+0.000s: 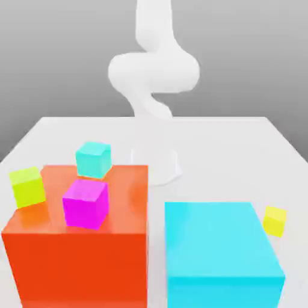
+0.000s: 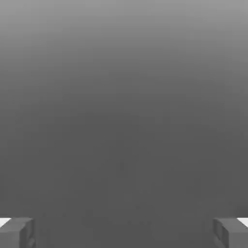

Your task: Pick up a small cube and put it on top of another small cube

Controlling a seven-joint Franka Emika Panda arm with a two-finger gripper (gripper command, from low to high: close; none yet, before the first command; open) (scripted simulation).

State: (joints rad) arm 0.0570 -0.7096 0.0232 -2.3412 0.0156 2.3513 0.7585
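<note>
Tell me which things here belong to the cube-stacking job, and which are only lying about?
For the job:
- pink cube
- turquoise cube
- lime cube
- yellow cube
- pincer, open, holding nothing

Lying about:
- big red block
- big blue block
- white table

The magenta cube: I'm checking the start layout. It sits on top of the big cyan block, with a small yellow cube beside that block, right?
Not quite. In the exterior view the magenta cube sits on top of the big orange-red block, not the big cyan block. The rest holds: a small yellow cube is beside the cyan block, on the exterior view's right.
</note>
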